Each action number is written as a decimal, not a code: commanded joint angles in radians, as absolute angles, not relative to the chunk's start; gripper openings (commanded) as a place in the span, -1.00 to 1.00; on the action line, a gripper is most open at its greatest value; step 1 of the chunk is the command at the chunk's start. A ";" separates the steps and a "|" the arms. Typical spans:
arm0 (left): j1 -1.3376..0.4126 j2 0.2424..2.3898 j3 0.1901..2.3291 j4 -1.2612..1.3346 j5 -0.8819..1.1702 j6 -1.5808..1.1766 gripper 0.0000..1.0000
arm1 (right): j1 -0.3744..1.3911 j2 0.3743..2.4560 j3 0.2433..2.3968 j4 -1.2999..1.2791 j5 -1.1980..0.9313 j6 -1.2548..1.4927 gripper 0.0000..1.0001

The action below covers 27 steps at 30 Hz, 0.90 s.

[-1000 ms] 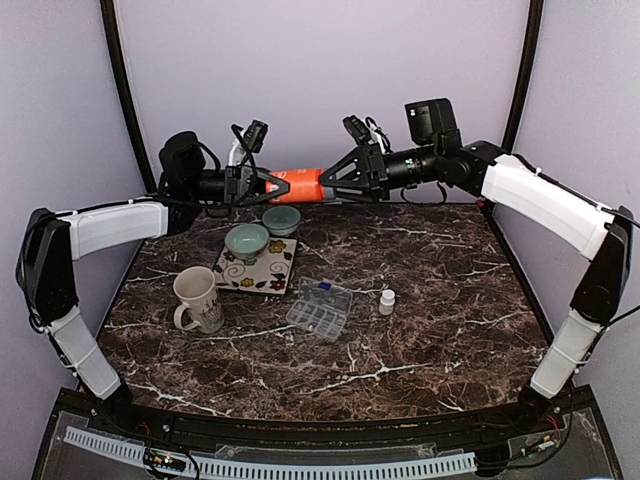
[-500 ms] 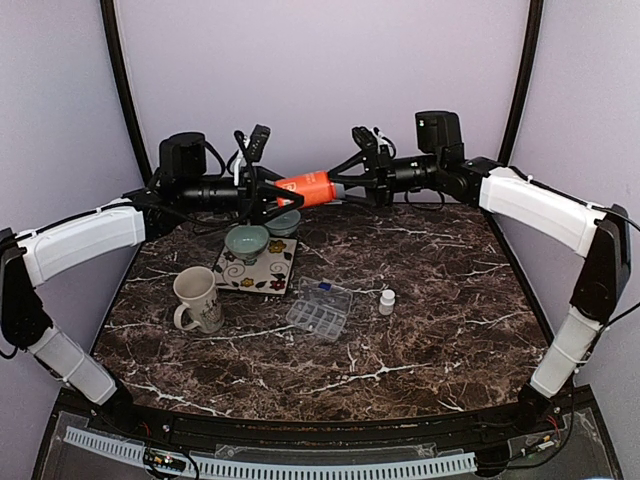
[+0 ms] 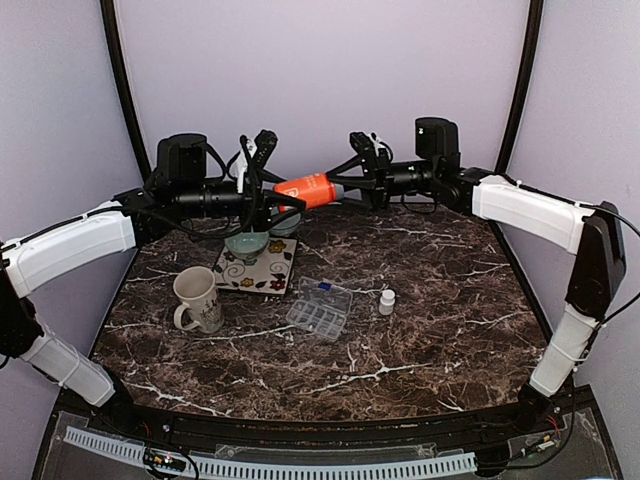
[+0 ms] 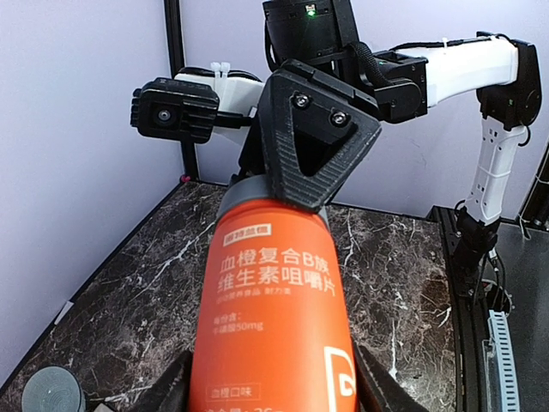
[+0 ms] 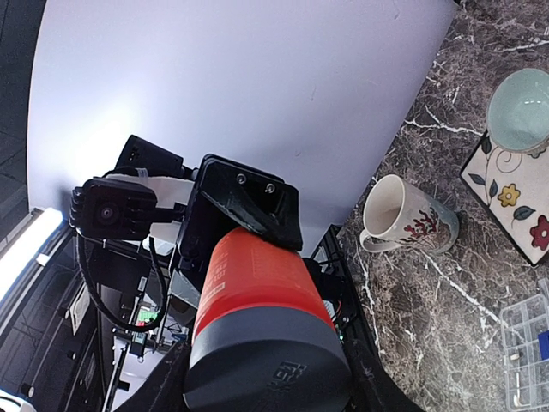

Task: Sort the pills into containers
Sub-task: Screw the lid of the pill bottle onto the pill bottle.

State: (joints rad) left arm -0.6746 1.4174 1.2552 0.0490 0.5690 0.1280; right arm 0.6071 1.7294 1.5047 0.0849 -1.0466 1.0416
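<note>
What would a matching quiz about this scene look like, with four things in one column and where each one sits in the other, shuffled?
Things:
1. orange bottle
2. mug
3. small white bottle
4. clear box

Places:
A. furthest right of the things standing on the table
B. up in the air, held at both ends
C. furthest left of the things on the table
D. lying flat between the mug and the small white bottle

Pairs: 1-B, 2-C, 3-A, 4-D
</note>
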 commanded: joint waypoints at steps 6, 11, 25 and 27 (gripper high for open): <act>-0.677 1.419 1.207 0.339 0.732 -0.061 -0.90 | 0.671 1.728 1.464 0.112 -0.976 1.006 0.35; -0.649 1.422 1.191 0.364 0.782 -0.107 -0.91 | 0.659 1.710 1.466 0.098 -0.960 0.981 0.47; -0.547 1.444 1.180 0.354 0.864 -0.200 -0.92 | 0.623 1.665 1.551 -0.126 -0.887 0.774 0.56; -0.540 1.450 1.182 0.350 0.870 -0.208 -0.92 | 0.622 1.661 1.559 -0.159 -0.876 0.746 0.56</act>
